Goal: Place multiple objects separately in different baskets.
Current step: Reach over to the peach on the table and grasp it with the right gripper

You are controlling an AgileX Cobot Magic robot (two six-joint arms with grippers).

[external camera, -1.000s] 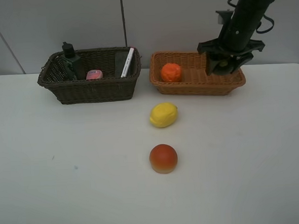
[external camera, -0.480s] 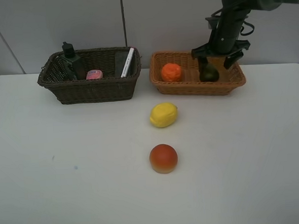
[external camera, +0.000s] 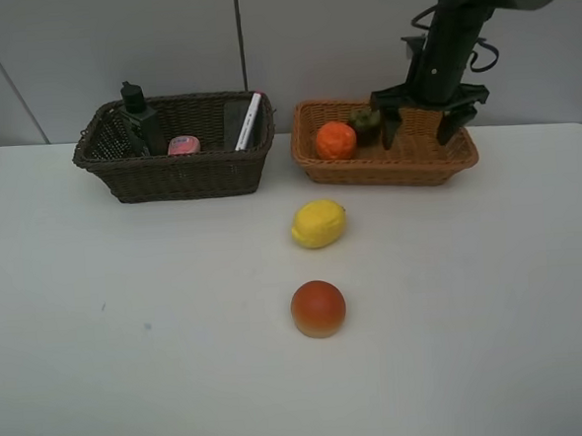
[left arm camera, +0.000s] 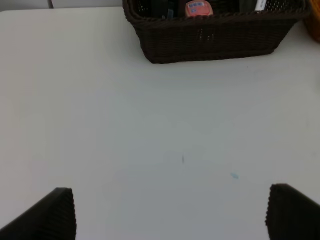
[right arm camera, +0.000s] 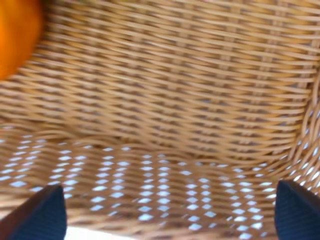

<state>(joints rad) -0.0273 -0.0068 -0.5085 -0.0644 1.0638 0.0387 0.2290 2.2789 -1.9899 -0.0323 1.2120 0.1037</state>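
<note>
Right pincer [external camera: 422, 139] wide over rectangular, tightly woven orange-tan wicker basket [external camera: 387, 173]

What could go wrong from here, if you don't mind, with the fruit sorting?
The right gripper hangs low over the tan basket, jaws open; a sideways exit might snag its wall. The lemon and red-orange fruit lie loose on the table and may roll if nudged. The mangosteen sits beside the orange, crowding that end.
</note>
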